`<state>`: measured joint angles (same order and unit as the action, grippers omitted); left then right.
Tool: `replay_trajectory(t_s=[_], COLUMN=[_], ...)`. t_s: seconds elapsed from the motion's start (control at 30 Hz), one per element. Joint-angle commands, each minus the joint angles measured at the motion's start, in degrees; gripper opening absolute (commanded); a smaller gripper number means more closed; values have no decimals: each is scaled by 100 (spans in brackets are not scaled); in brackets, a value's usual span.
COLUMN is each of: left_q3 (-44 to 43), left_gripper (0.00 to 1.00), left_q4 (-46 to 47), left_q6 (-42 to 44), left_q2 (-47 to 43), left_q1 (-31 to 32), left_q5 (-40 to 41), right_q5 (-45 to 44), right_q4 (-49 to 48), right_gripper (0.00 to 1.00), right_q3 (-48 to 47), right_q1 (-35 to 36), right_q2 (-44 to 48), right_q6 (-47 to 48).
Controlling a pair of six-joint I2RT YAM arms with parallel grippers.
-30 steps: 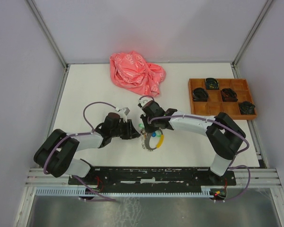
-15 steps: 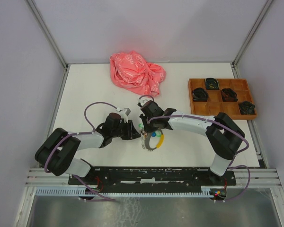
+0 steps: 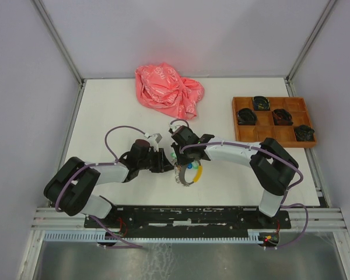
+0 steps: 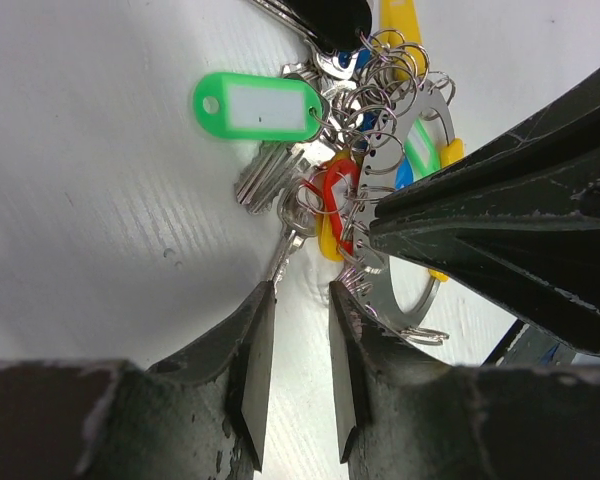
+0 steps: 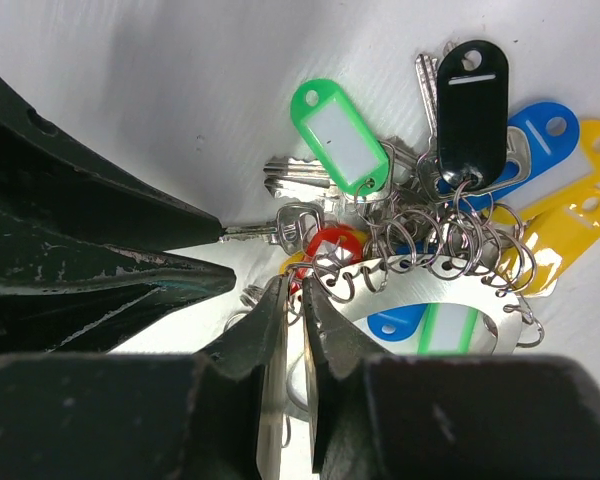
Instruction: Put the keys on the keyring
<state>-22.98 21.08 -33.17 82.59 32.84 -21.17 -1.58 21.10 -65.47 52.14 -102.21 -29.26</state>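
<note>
I judge this job midway at best: neither key reads to me as finished. Both grippers meet over the bunch [image 3: 188,170] on the table [image 3: 105,105], toward 6 o'clock from its middle, near the arm bases. My left gripper [image 4: 300,300] reaches in from 9 o'clock with its jaws standing apart and nothing clamped between them. The blade of the red-tagged key [image 4: 288,240] points at 7 o'clock into that gap, its tip just at one finger. My right gripper [image 5: 298,290] is pressed nearly together, and it looks to be pinching the band of the keyring [image 4: 385,295] just beside the red tag [image 4: 338,200], which lies next to that band. The green-tagged key [image 4: 265,175] rests against the bunch at 10 o'clock of the keyring, its green tag [image 4: 260,108] flat on the table. Whether either key's wire loop already passes through the keyring I cannot tell, because the loops tangle with those of the yellow tags [image 5: 555,235] and blue tag [image 5: 540,140]. Left to do, as I read it: grasp the red-tagged key, thread it, then check the green one.
</note>
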Motion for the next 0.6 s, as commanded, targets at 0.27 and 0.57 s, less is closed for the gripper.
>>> replay_trajectory(t_s=[0.27,0.57], left_q3=[-147,-159], left_gripper=[34,34], left_q4=[278,291], left_q6=[-132,-129], left_q2=[16,56], left_q1=[38,38], left_q5=[-52,-56], right_q5=[-380,-193], right_q4=[78,54], right_gripper=[21,21], right_q3=[-283,-273], right_q1=[85,192], right_q2=[160,202], right_q6=[208,391])
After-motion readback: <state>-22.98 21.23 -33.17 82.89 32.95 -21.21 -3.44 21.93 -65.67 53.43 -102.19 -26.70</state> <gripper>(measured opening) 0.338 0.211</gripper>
